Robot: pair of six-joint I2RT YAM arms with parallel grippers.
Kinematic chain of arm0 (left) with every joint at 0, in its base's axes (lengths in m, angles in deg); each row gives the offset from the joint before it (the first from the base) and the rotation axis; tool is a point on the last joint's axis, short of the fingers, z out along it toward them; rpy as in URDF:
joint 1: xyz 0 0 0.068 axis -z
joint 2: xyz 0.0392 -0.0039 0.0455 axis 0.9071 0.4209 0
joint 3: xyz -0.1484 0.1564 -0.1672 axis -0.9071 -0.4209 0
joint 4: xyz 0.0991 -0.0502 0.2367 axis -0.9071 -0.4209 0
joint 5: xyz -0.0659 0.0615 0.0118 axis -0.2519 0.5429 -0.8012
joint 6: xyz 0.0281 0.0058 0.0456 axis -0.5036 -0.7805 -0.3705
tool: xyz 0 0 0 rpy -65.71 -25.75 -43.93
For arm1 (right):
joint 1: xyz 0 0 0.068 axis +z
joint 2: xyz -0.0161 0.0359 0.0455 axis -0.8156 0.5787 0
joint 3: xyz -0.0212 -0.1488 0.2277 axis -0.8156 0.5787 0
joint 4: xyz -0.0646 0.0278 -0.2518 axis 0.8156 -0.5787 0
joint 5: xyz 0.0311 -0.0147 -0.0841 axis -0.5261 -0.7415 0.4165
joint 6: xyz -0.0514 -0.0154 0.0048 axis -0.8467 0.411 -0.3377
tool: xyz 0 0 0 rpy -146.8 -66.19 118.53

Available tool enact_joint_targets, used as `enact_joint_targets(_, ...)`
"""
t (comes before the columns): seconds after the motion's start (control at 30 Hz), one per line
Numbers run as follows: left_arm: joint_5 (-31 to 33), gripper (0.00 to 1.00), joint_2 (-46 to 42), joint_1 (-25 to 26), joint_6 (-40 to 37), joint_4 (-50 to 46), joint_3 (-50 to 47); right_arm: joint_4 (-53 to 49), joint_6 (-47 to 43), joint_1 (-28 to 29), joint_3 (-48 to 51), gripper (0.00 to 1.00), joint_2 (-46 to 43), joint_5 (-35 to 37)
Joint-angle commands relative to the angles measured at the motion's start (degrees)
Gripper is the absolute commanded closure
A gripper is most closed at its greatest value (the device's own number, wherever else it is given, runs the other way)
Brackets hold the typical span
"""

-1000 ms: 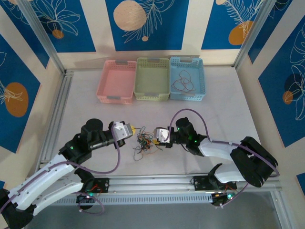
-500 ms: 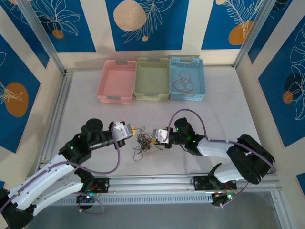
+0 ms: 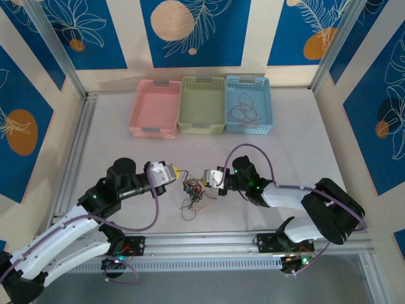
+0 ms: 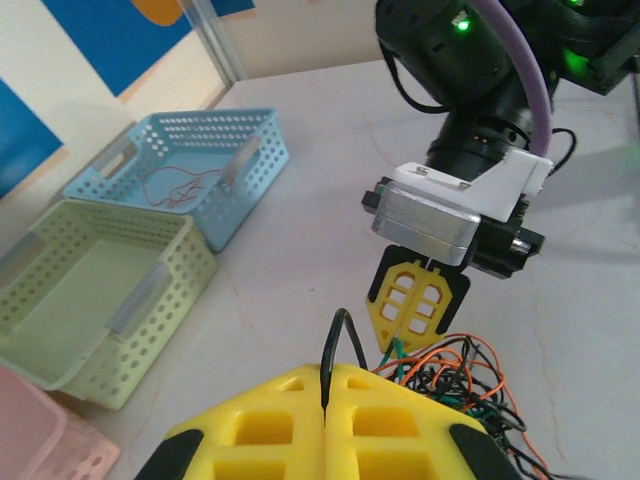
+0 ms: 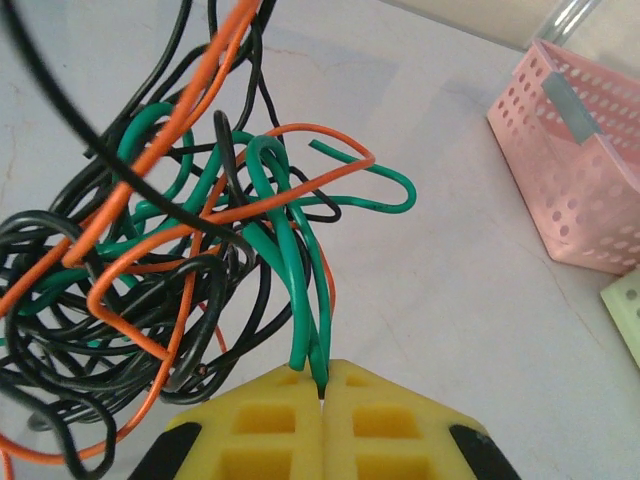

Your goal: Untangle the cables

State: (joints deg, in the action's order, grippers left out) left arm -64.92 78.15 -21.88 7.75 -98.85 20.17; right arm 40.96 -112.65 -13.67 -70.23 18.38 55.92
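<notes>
On my feed the white table (image 3: 297, 145) carries three baskets at its far end: the green basket (image 3: 202, 104) in the middle, which I'll use as my reference, the pink basket (image 3: 154, 107) touching its left side, and the blue basket (image 3: 248, 104) touching its right, with one reddish-brown wire (image 3: 243, 109) lying loose inside it. Well to the near side of the green basket, the left gripper (image 3: 179, 172) and right gripper (image 3: 205, 177) face each other. Over the last second the right one has edged in toward the left one and a little toward the green basket. Between them, still well short of that basket, hangs the cable clump (image 3: 193, 189). It looks narrower than it did, but an open loop and loose strands still spread out on its near side. On the left wrist view the fingers are pressed together on a black strand (image 4: 335, 345). On the right wrist view they are pinched on a green strand (image 5: 305, 330). I read this as both grips secure, but nothing has come free yet; the hands have drawn closer, so the real separating pull has yet to be made.
</notes>
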Motion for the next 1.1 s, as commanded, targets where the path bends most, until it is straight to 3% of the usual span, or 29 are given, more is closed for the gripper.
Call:
enact_joint_targets(0.0,5.4,1.0,-2.61,-0.72,0.26,0.7,0.0,2.88,1.6,-1.25,1.45,1.0,-2.27,2.81)
enact_joint_targets(0.3,27.97,1.0,-10.09,-2.29,-0.97,4.88,-2.0,6.53,7.78,-6.42,4.34,1.0,-6.87,12.34)
enact_joint_targets(0.6,43.27,1.0,-15.92,-6.37,-1.08,9.88,-4.35,6.6,22.07,-17.45,8.92,1.0,-15.81,21.18)
enact_joint_targets(0.77,43.39,1.0,-17.35,-9.16,0.31,10.67,-4.99,6.89,35.61,-28.94,12.2,1.0,-19.63,19.71)
enact_joint_targets(1.07,46.09,1.0,-17.29,-12.47,2.08,10.25,-4.62,1.82,43.84,-33.7,12.07,1.0,-20.51,26.51)
